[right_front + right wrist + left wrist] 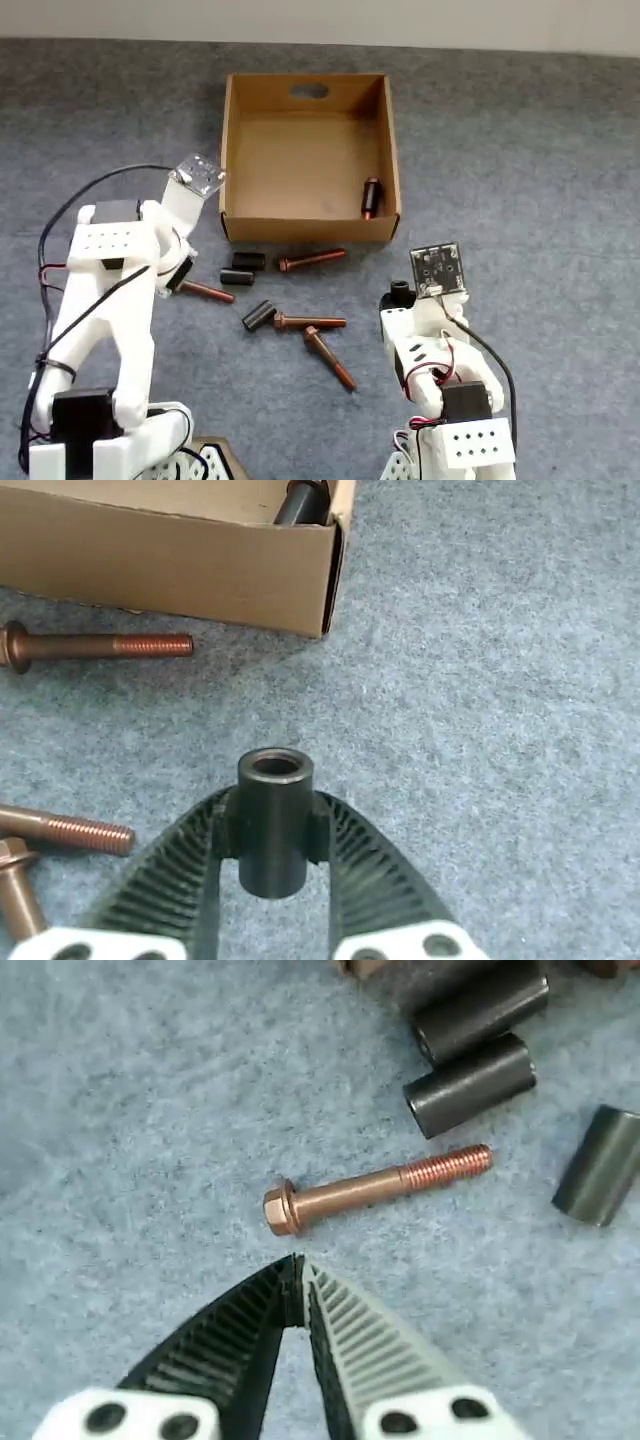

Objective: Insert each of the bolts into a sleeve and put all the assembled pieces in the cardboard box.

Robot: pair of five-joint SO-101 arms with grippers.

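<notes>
My right gripper [272, 805] clamped a black sleeve [272, 825], its long axis standing upright across the fingers and its open bore at the top, near the cardboard box [232, 150] corner. My left gripper [298, 1272] was pinched closed and empty. Its tips sat just beside the head of a bolt [370, 1188] lying flat on the carpet [150, 1110], threads pointing toward two loose sleeves [470, 1085].
</notes>
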